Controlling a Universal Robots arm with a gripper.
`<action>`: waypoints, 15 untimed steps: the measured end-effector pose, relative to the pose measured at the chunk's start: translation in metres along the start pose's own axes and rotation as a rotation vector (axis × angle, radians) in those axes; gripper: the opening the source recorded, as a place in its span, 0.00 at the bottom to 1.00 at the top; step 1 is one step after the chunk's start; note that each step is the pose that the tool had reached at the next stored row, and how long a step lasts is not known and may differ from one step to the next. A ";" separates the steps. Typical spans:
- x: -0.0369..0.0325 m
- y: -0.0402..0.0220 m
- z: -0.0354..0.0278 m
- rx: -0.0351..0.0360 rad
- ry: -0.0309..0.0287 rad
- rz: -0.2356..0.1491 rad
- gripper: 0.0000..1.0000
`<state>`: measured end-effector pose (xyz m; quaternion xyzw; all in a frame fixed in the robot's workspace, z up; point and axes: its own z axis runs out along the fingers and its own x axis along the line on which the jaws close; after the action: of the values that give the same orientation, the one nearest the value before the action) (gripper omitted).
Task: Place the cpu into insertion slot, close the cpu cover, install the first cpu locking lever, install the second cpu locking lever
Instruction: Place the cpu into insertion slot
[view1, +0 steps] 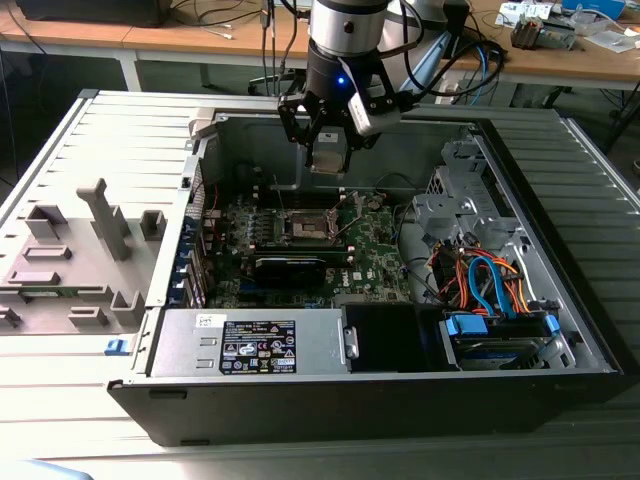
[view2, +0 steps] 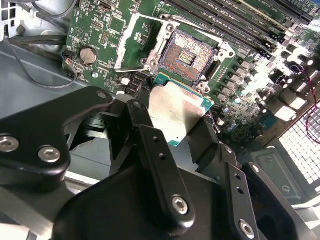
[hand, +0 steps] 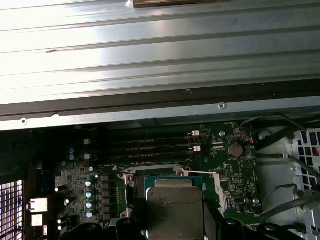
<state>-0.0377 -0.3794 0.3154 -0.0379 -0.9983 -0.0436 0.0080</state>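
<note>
Fingers: closed only to the width of the cpu (view2: 177, 112). The chip is pinched by two opposite edges between the black fingertips (view2: 136, 114), and nothing else is touched.
Reason for the edge grip: the silvery top and the underside are spared contact. This is judged to protect the contact face and to let the chip be set down flat.
Gripper (view1: 328, 158): hung inside the open computer case (view1: 560, 330) and pointed down at the green motherboard (view1: 375, 255).
Cpu: held between the fingertips, in the air and clear of the board. In both wrist views its grey lid is turned toward the cameras.
Insertion slot (view2: 187, 55): found beyond and beneath the fingertips, near the chip but apart from it. Its dark pin field is bared and nothing is seated in it.
Cpu cover (view2: 125, 42): swung open and laid back beside the slot, on its right side in the first wrist view. It is judged to be set so that the way down to the pins is unobstructed.
Alignment: the chip's edges are seen to run roughly parallel to the slot's metal rim, which is judged to suit a straight seating.
State of the work: the cpu is not yet placed and the cover is not yet closed. How the locking levers stand cannot be told.
</note>
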 end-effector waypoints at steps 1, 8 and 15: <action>0.0000 0.0000 0.0000 0.0000 0.0000 0.000 0.55; 0.0000 0.0000 0.0001 -0.0001 -0.0005 0.005 0.55; 0.0000 0.0000 0.0002 -0.0003 -0.0010 0.011 0.55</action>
<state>-0.0377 -0.3794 0.3151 -0.0433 -0.9981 -0.0437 0.0077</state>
